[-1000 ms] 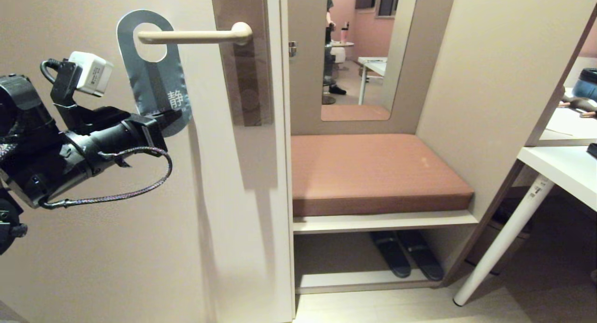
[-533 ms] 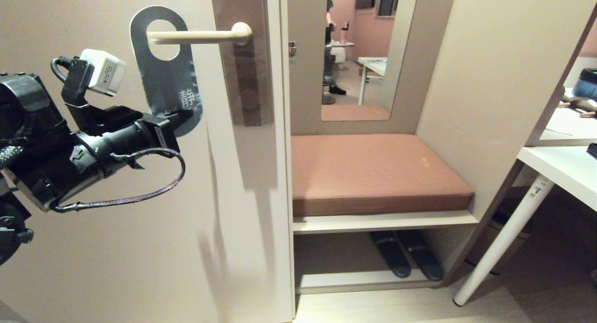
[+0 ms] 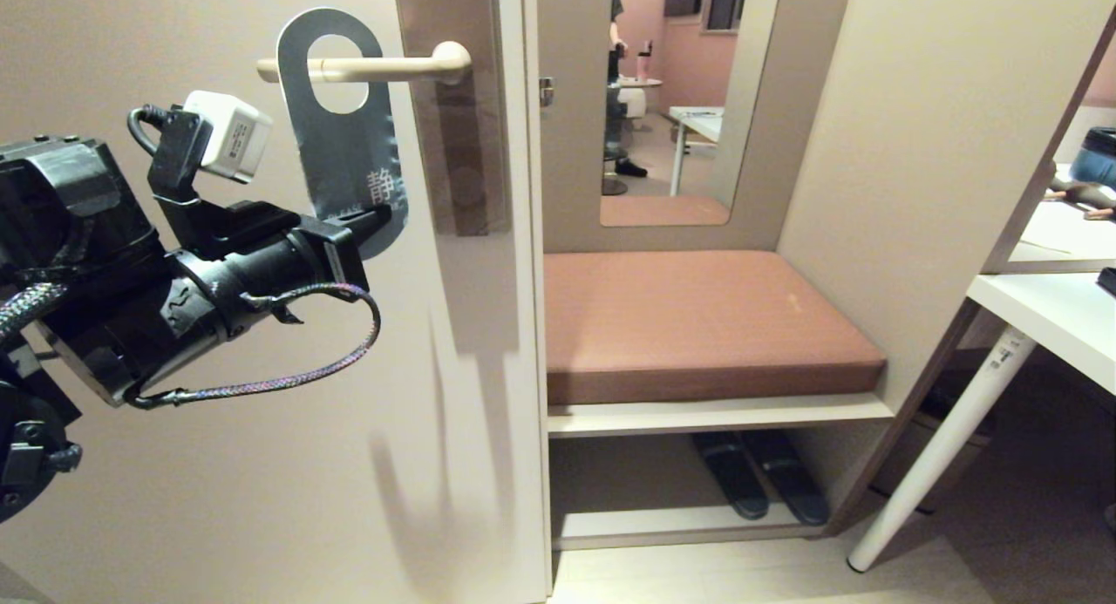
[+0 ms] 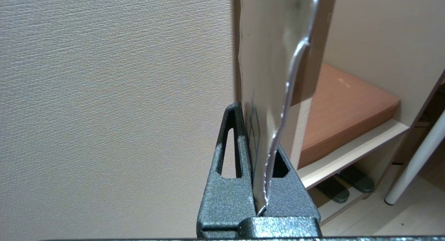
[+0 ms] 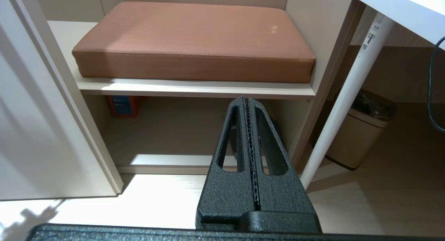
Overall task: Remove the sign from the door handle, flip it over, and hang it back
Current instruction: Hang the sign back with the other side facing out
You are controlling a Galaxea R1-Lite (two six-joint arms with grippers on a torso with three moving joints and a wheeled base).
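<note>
1. The left gripper (image 3: pixel 377 218) reaches in from the left in the head view, its fingers (image 4: pixel 232 185) pinched tight on the lower rounded end of the sign (image 3: pixel 344 133); the card shows edge-on between them in the left wrist view.
2. The sign's blue-grey face is toward the camera. Its long axis runs nearly vertical, leaning slightly, hole end up.
3. The door handle (image 3: pixel 384 66), a cream horizontal lever, passes through the sign's round hole, its free tip showing past the card's left edge.
4. The right gripper (image 5: pixel 247 129) is pressed together and holds nothing, well above the floor in front of a shelf unit with a brown cushion (image 5: pixel 194 39).
</note>
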